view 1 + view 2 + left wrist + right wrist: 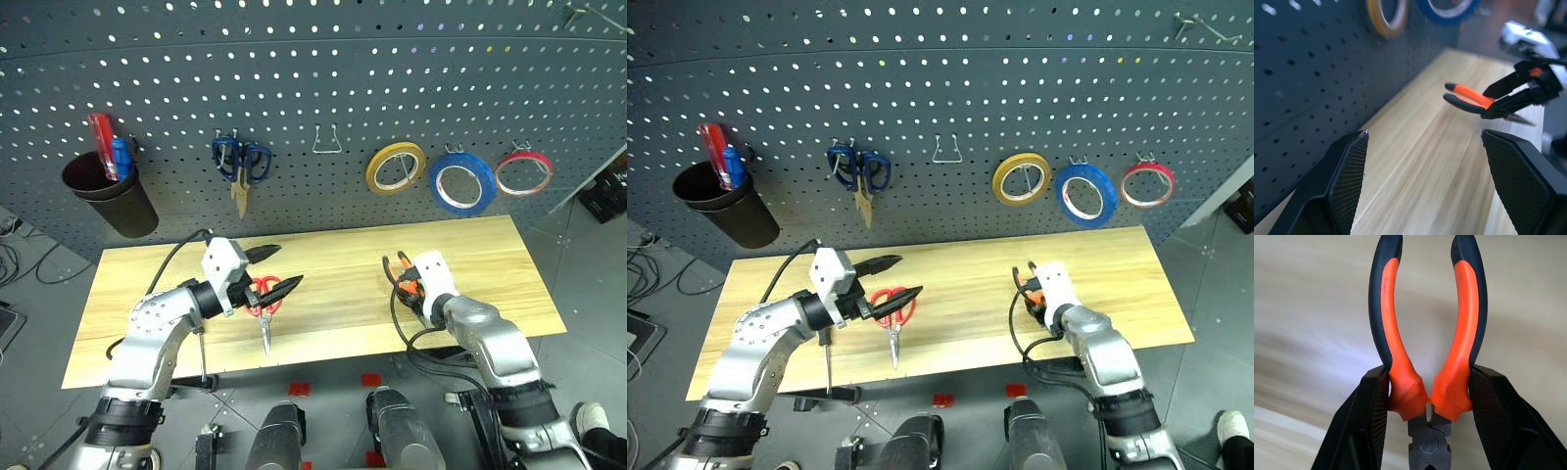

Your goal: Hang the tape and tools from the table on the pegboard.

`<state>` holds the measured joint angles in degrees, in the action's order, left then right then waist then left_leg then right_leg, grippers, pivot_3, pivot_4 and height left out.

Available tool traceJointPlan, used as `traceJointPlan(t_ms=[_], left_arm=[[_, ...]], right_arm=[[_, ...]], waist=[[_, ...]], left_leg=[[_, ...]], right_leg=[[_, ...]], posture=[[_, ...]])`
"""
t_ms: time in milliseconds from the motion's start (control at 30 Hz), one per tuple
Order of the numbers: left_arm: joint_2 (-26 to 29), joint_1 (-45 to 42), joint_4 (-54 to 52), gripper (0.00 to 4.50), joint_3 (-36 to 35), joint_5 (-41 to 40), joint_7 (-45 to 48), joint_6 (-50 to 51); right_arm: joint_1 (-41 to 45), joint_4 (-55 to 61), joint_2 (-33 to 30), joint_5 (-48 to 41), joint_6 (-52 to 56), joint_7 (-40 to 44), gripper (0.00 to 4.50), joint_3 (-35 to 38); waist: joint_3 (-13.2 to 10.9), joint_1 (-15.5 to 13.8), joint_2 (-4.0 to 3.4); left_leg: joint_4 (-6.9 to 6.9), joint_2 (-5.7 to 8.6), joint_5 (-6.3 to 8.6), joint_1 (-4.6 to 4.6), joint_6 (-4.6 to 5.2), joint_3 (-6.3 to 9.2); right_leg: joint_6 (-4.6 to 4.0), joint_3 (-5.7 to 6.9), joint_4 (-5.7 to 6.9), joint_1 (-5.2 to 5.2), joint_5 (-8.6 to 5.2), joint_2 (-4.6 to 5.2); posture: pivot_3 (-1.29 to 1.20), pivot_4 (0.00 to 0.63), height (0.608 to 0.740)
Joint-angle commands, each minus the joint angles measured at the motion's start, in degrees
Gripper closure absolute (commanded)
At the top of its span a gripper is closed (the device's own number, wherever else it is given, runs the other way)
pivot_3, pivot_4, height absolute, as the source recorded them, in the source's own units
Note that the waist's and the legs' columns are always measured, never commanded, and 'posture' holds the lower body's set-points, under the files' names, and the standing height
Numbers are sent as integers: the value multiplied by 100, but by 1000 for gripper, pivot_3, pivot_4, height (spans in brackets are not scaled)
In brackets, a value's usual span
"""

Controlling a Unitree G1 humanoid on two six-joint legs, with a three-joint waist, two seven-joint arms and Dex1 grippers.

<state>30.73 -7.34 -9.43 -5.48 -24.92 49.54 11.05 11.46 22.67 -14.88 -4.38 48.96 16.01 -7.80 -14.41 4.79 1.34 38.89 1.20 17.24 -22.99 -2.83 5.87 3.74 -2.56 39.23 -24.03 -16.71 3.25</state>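
Orange-and-black pliers [1427, 357] sit clamped between the right pincer's [1428, 418] fingers, handles jutting past the tips, lifted off the worktop [509, 284]. Left pincer [276, 271] gapes, released, hovering just above the red scissors [264, 304]. Blue tape [461, 183] hangs on the pegboard [313, 88].

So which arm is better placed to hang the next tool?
The right: its gripper is already shut on the pliers. The left gripper is open, empty, above the red scissors.
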Motion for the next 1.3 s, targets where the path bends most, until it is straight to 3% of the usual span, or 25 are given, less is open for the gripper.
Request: traceJointPlan(t_ms=[33,233,500,767,1033,1300], left_arm=[[-67,179,-488,604,-394,-426,-214,171],[-126,34,-804,604,-619,-676,-654,483],[-179,-141,-1303,604,-869,-974,-1299,892],[-289,-188,-1536,604,-589,-846,-1507,914],[-371,-361,-1511,604,-426,-810,-1606,906],[-438,-493,-1391,604,-317,-749,-1595,851]], right_arm=[[-310,1340,439,-217,-293,-157,2361,-328],[580,1423,1299,-132,-1332,-383,2361,-640],[2966,-907,2108,56,-3203,-717,2361,-299],[4465,-3317,2065,329,-5115,-953,2361,114],[4739,-4878,1799,538,-6313,-1087,2361,318],[4256,-5128,1818,441,-6107,-1176,2362,470]], waist=[[0,-9,0],[0,-8,0],[3,-4,4],[3,-22,4],[3,-19,4],[3,-22,4]], left_leg=[[1,2,1,1,1,-1],[3,6,-3,5,-6,-1],[-3,3,-11,7,-20,2],[-2,6,-12,7,-22,1],[-1,7,-13,7,-22,-8],[-1,4,-13,8,-22,-12]], right_leg=[[0,-1,0,0,0,0],[-2,-2,7,-1,1,1],[-2,7,7,-6,1,-3],[-3,8,11,-8,2,-1],[-3,6,19,-11,2,-1],[-4,5,23,-12,2,-1]], posture=[[-46,221,740],[-35,220,740],[6,210,740],[42,213,740],[54,216,740],[48,222,740]])
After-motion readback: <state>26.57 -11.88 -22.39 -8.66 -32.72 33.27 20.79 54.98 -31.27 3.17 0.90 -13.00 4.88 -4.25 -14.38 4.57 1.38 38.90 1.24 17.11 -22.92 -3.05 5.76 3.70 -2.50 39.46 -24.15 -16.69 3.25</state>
